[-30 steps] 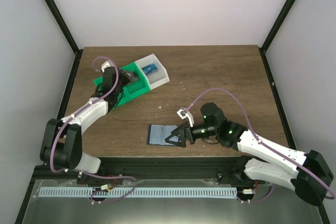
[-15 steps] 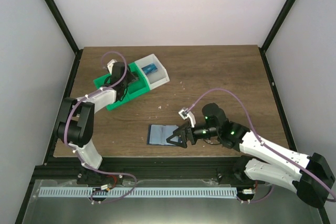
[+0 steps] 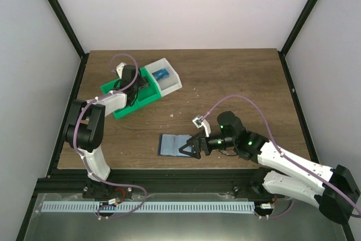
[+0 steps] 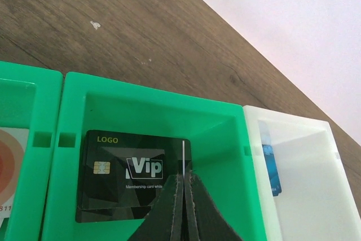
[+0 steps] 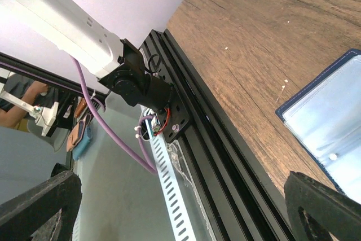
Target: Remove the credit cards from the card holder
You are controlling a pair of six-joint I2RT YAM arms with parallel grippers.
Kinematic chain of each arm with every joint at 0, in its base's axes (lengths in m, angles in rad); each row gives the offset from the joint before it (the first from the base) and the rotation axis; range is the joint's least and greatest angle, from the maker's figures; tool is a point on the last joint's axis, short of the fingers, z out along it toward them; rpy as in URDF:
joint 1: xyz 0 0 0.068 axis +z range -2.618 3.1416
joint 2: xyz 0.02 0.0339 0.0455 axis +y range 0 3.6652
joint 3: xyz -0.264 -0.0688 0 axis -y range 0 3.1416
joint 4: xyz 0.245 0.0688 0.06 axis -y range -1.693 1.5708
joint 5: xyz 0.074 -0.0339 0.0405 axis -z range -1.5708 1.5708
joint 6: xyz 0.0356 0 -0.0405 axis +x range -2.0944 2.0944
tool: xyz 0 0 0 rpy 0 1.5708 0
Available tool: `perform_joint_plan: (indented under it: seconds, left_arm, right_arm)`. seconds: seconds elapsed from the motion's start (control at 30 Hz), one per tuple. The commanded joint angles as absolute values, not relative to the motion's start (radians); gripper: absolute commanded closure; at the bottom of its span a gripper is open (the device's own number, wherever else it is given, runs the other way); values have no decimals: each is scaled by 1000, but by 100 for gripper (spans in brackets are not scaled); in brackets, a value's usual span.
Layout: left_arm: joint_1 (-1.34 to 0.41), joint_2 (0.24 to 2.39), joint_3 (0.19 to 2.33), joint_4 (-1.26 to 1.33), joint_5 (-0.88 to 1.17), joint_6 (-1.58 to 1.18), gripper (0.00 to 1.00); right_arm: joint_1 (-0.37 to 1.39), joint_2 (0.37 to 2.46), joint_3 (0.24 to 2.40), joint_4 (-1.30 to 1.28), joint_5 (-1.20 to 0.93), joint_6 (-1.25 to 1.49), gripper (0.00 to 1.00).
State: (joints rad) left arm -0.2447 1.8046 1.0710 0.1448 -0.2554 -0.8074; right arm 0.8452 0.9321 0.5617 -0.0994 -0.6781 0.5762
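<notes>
The card holder (image 3: 172,144) lies open on the table near the front edge, its pale grey-blue inside up; its corner shows in the right wrist view (image 5: 330,119). My right gripper (image 3: 189,149) is open and hovers at the holder's right edge, its wide-apart jaws (image 5: 180,187) empty. My left gripper (image 3: 135,87) is over the green tray (image 3: 121,105). Its fingers (image 4: 169,207) are shut, with a thin white card edge (image 4: 184,156) standing up between the tips, above a black VIP card (image 4: 132,176) lying flat in the middle compartment.
A white tray (image 3: 169,77) holding a blue card (image 4: 271,167) adjoins the green tray (image 4: 225,139) on the right. An orange and white card (image 4: 11,173) lies in the left green compartment. The black frame rail (image 5: 225,139) runs along the table's near edge.
The left arm has come lower over the green tray and settled there. The right gripper and card holder have hardly moved.
</notes>
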Motion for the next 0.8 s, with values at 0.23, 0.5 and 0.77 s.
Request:
perform_joint_plan:
  seconds: [0.23, 0.5, 0.77]
  left_arm:
    - [-240, 1830, 1090, 217, -275, -761, 100]
    - [-240, 1844, 1101, 217, -282, -748, 100]
    - [-240, 1885, 1108, 213, -302, -736, 100]
  right_arm:
    - [839, 932, 578, -105, -663, 563, 0]
    - [839, 939, 578, -103, -660, 563, 0]
    - [839, 939, 577, -109, -655, 563, 0]
